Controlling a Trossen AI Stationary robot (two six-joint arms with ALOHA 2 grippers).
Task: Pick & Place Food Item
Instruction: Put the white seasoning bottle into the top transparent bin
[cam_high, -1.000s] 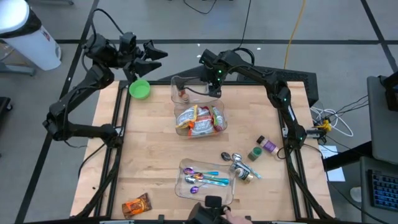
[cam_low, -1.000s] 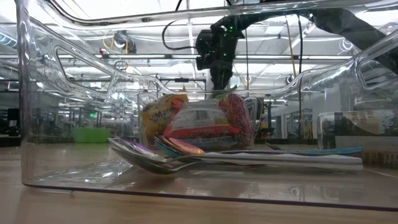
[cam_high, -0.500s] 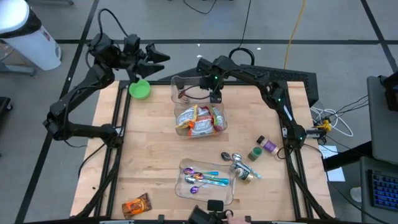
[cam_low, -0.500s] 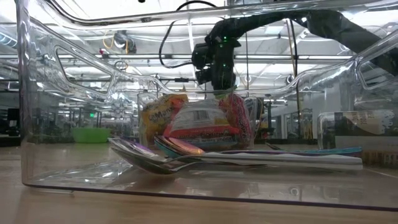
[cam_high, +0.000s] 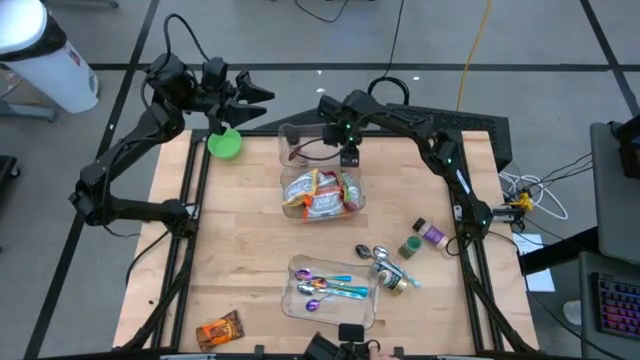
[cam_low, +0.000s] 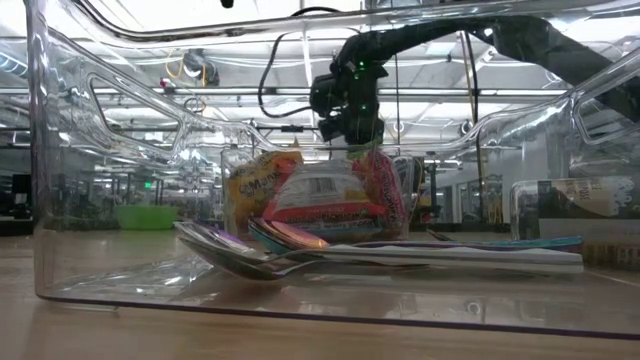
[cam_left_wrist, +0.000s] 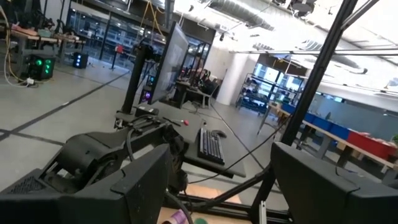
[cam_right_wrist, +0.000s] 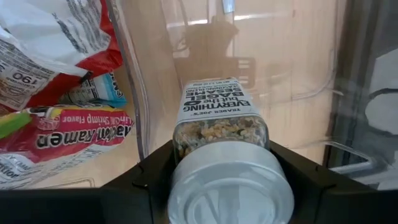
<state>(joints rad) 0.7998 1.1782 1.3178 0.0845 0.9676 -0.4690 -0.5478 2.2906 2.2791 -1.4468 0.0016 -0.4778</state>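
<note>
Far left of the clear plastic bin of snack packets (cam_high: 322, 190), past the green bowl (cam_high: 224, 143), the left claw (cam_high: 262, 95) waits off the worktop (cam_high: 250, 260), fingers spread wide and empty. Just beyond the bin's far wall, the right claw (cam_right_wrist: 217, 180) is closed partway around a small glass seasoning jar with a silver metal cap (cam_right_wrist: 221, 124), held at the cap end. Rigid, smooth and breakable, the jar likely slips easily; the body below the cap seems safest.
</note>
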